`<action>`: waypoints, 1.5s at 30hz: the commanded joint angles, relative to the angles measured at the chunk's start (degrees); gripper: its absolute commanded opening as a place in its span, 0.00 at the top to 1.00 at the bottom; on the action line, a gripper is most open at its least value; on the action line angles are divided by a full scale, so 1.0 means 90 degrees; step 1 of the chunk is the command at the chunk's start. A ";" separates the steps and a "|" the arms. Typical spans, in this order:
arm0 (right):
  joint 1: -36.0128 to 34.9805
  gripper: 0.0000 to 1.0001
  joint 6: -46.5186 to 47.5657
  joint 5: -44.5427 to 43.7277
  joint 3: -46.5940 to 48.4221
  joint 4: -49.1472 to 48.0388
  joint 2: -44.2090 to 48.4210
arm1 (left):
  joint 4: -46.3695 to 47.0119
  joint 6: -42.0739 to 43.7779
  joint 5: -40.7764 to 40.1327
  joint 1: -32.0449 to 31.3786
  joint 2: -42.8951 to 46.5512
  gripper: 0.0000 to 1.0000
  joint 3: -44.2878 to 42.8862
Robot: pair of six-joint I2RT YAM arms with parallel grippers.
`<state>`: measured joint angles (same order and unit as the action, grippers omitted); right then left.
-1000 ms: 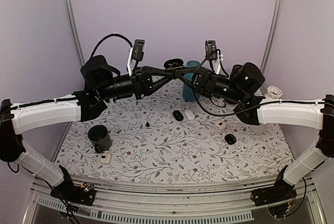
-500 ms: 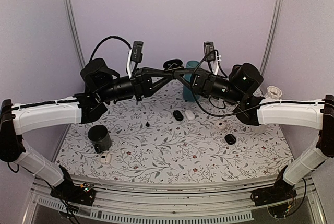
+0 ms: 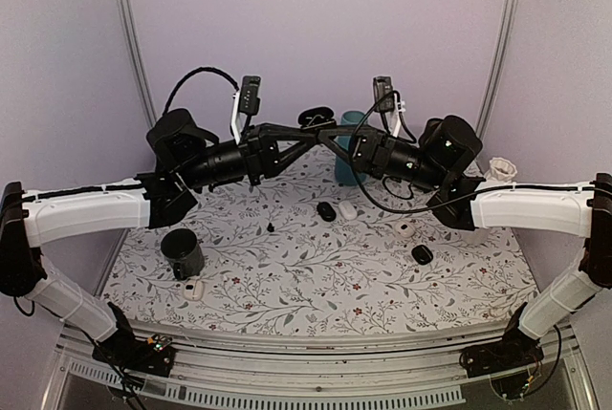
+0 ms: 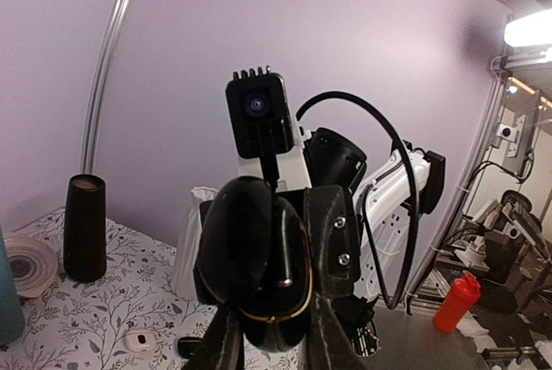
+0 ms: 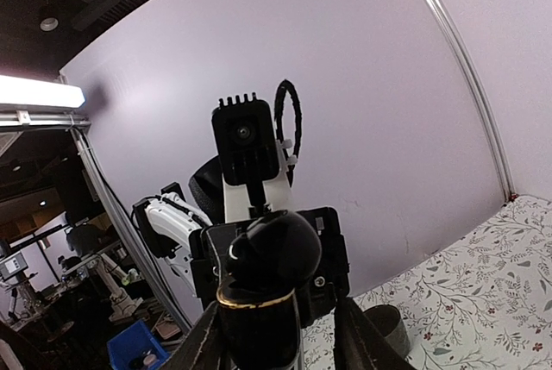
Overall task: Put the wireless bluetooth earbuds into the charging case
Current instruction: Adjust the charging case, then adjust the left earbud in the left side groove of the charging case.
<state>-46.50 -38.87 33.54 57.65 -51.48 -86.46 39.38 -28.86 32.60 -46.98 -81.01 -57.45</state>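
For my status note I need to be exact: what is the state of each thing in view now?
charging case: lifted, clamped in the left fingers; lid unclear.
right fingers: apart, not clamping the case.
earbud: lying loose, outside the case.
black cup: upright.

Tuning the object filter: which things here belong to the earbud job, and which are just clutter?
Job: case, held in left gripper; probable earbud, the tiny black speck.
Clutter: white pods, black pods, black cup, teal cup.
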 commanded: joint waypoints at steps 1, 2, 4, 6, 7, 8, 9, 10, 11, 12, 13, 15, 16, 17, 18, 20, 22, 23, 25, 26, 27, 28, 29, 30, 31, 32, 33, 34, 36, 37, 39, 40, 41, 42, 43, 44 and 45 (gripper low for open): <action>-0.0015 0.62 -0.0084 -0.0034 -0.0132 -0.0128 -0.0013 | 0.0322 -0.0036 -0.0117 -0.0084 0.0213 1.00 0.0104; -0.0015 0.64 -0.0085 -0.0042 -0.0127 -0.0138 -0.0013 | 0.0322 -0.0035 -0.0099 -0.0086 0.0205 1.00 0.0089; -0.0019 0.70 -0.0085 -0.0039 -0.0127 -0.0150 -0.0013 | 0.0285 -0.0044 -0.0073 -0.0088 0.0184 1.00 0.0071; -0.0014 0.78 -0.0085 -0.0034 -0.0126 -0.0168 -0.0017 | 0.0288 -0.0046 -0.0068 -0.0101 0.0168 1.00 0.0070; -0.0016 0.83 -0.0085 -0.0035 -0.0136 -0.0174 -0.0010 | 0.0286 -0.0050 -0.0060 -0.0099 0.0169 1.00 0.0074; -0.0023 0.87 -0.0078 -0.0025 -0.0137 -0.0179 0.0001 | 0.0279 -0.0038 -0.0037 -0.0102 0.0157 1.00 0.0067; -0.0011 0.92 -0.0071 -0.0021 -0.0141 -0.0185 0.0005 | 0.0261 -0.0030 -0.0025 -0.0097 0.0146 1.00 0.0065; -0.0009 0.95 -0.0062 -0.0031 -0.0147 -0.0179 0.0015 | 0.0227 -0.0030 -0.0004 -0.0099 0.0139 1.00 0.0065; -0.0014 0.96 -0.0049 -0.0032 -0.0153 -0.0177 0.0017 | 0.0180 -0.0019 0.0009 -0.0093 0.0135 1.00 0.0057; -0.0013 0.97 -0.0037 -0.0035 -0.0150 -0.0169 0.0029 | 0.0097 -0.0005 0.0010 -0.0096 0.0140 0.99 0.0055; -0.0012 0.97 -0.0029 -0.0044 -0.0149 -0.0173 0.0043 | 0.0027 0.0014 0.0003 -0.0099 0.0150 0.92 0.0058; -0.0012 0.97 -0.0010 -0.0051 -0.0159 -0.0168 0.0055 | -0.0048 0.0054 -0.0038 -0.0097 0.0187 0.82 0.0104; -0.0009 0.97 -0.0007 -0.0049 -0.0157 -0.0171 0.0058 | -0.0085 0.0082 -0.0075 -0.0093 0.0220 0.75 0.0142; -0.0018 0.97 0.0000 -0.0046 -0.0163 -0.0175 0.0059 | -0.0141 0.0116 -0.0127 -0.0097 0.0269 0.68 0.0182; -0.0003 0.97 0.0002 -0.0050 -0.0171 -0.0178 0.0059 | -0.0203 0.0162 -0.0171 -0.0094 0.0318 0.63 0.0202; 0.0001 0.97 0.0011 -0.0059 -0.0189 -0.0180 0.0088 | -0.0386 0.0262 -0.0291 -0.0091 0.0419 0.54 0.0287; 0.0016 0.97 0.0029 -0.0059 -0.0223 -0.0186 0.0117 | -0.0532 0.0340 -0.0386 -0.0071 0.0551 0.50 0.0391; 0.0028 0.97 0.0049 -0.0057 -0.0235 -0.0194 0.0120 | -0.0599 0.0357 -0.0427 -0.0057 0.0625 0.49 0.0464; 0.0039 0.97 0.0092 -0.0036 -0.0261 -0.0192 0.0140 | -0.0691 0.0412 -0.0480 -0.0025 0.0801 0.47 0.0609; 0.0032 0.97 0.0140 0.0001 -0.0272 -0.0192 0.0137 | -0.0753 0.0443 -0.0495 -0.0011 0.0899 0.47 0.0665; 0.0039 0.97 0.0174 0.0056 -0.0284 -0.0204 0.0133 | -0.0834 0.0481 -0.0506 0.0019 0.0985 0.47 0.0699; 0.0037 0.97 0.0224 0.0080 -0.0297 -0.0214 0.0128 | -0.0917 0.0527 -0.0495 0.0028 0.1085 0.48 0.0729; 0.0038 0.97 0.0298 0.0109 -0.0345 -0.0261 0.0126 | -0.0983 0.0595 -0.0453 0.0040 0.1193 0.52 0.0745; 0.0040 0.97 0.0343 0.0106 -0.0399 -0.0314 0.0132 | -0.1057 0.0669 -0.0435 0.0035 0.1286 0.54 0.0748; 0.0040 0.97 0.0392 0.0102 -0.0458 -0.0392 0.0133 | -0.1166 0.0736 -0.0408 0.0045 0.1379 0.55 0.0736; 0.0035 0.97 0.0422 0.0104 -0.0524 -0.0500 0.0127 | -0.1324 0.0808 -0.0380 0.0058 0.1448 0.59 0.0701; 0.0038 0.97 0.0463 0.0095 -0.0563 -0.0578 0.0127 | -0.1437 0.0872 -0.0351 0.0056 0.1506 0.60 0.0658; 0.0035 0.97 0.0491 0.0097 -0.0597 -0.0637 0.0112 | -0.1518 0.0927 -0.0271 0.0058 0.1547 0.62 0.0605; 0.0037 0.97 0.0638 0.0111 -0.0626 -0.0731 0.0061 | -0.1629 0.0996 -0.0076 0.0060 0.1588 0.64 0.0495; 0.0039 0.97 0.0691 0.0114 -0.0633 -0.0750 0.0040 | -0.1682 0.1012 0.0043 0.0055 0.1576 0.65 0.0404; 0.0027 0.97 0.0823 0.0129 -0.0678 -0.0885 0.0013 | -0.1887 0.1065 0.0160 0.0062 0.1494 0.67 0.0220; 0.0030 0.97 0.0899 0.0134 -0.0728 -0.1032 0.0007 | -0.1958 0.1090 0.0221 0.0053 0.1458 0.67 0.0147; 0.0030 0.97 0.0937 0.0131 -0.0754 -0.1137 0.0002 | -0.2021 0.1101 0.0273 0.0061 0.1414 0.67 0.0080; 0.0024 0.97 0.0972 0.0131 -0.0772 -0.1211 -0.0003 | -0.2089 0.1114 0.0292 0.0055 0.1377 0.67 0.0024; 0.0024 0.97 0.1007 0.0152 -0.0771 -0.1253 -0.0010 | -0.2148 0.1109 0.0349 0.0059 0.1338 0.68 -0.0040; 0.0021 0.97 0.1074 0.0182 -0.0762 -0.1285 -0.0013 | -0.2185 0.1108 0.0415 0.0063 0.1291 0.68 -0.0106; 0.0004 0.97 0.1123 0.0212 -0.0761 -0.1299 -0.0023 | -0.2221 0.1102 0.0438 0.0049 0.1258 0.68 -0.0176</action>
<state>-46.44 -31.79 34.35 51.11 -58.57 -86.46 22.70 -20.14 33.87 -46.81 -68.27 -56.27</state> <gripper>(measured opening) 0.196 0.325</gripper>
